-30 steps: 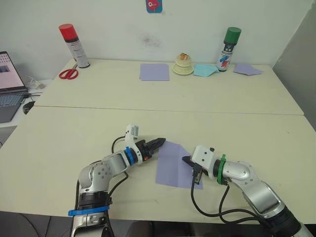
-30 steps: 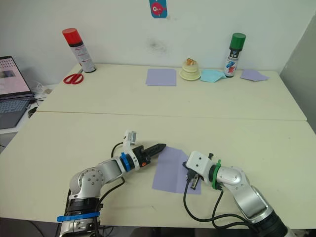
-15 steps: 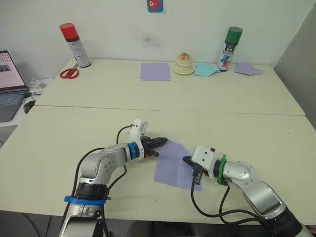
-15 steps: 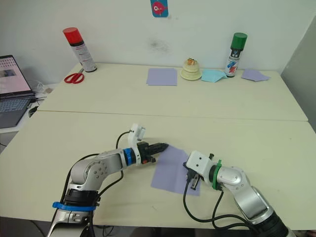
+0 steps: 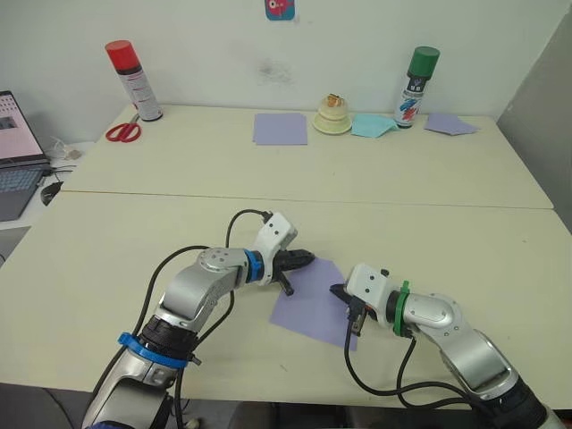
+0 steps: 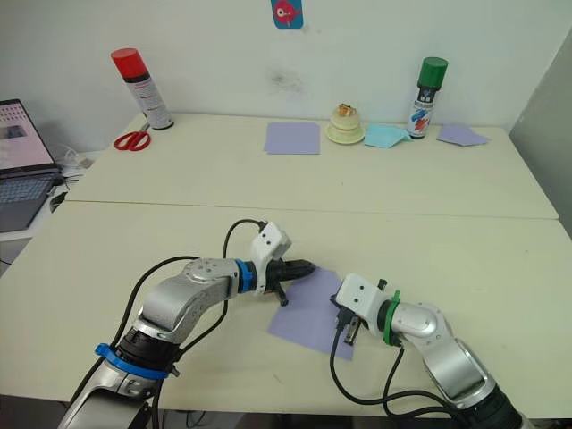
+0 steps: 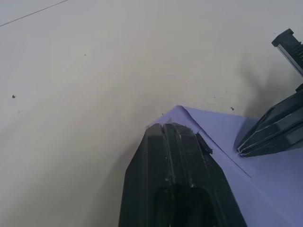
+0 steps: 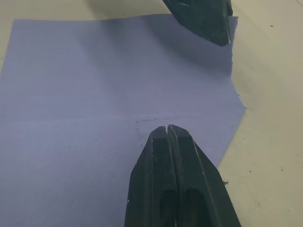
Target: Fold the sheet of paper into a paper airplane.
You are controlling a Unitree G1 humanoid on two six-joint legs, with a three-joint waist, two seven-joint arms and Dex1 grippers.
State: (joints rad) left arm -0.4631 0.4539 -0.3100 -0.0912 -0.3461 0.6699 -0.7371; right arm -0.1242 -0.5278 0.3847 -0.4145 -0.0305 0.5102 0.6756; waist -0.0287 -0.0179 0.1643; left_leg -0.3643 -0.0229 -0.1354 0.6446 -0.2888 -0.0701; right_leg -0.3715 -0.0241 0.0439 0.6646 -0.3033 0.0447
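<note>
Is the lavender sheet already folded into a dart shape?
No. The sheet of paper lies flat on the table, showing just a crease and one folded-in corner.

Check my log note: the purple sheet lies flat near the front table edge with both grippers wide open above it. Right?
Not quite. Both the left gripper and the right gripper are shut, fingertips pressed together, as each wrist view shows. The purple sheet does lie near the front edge.

Left arm bends at the elbow and reaches forward and inward, its gripper (image 5: 302, 260) with fingers pressed together, pointing right. Right arm lies low, forearm angled inward; its gripper (image 5: 338, 290) also has fingers closed, tip pointing toward the left one
</note>
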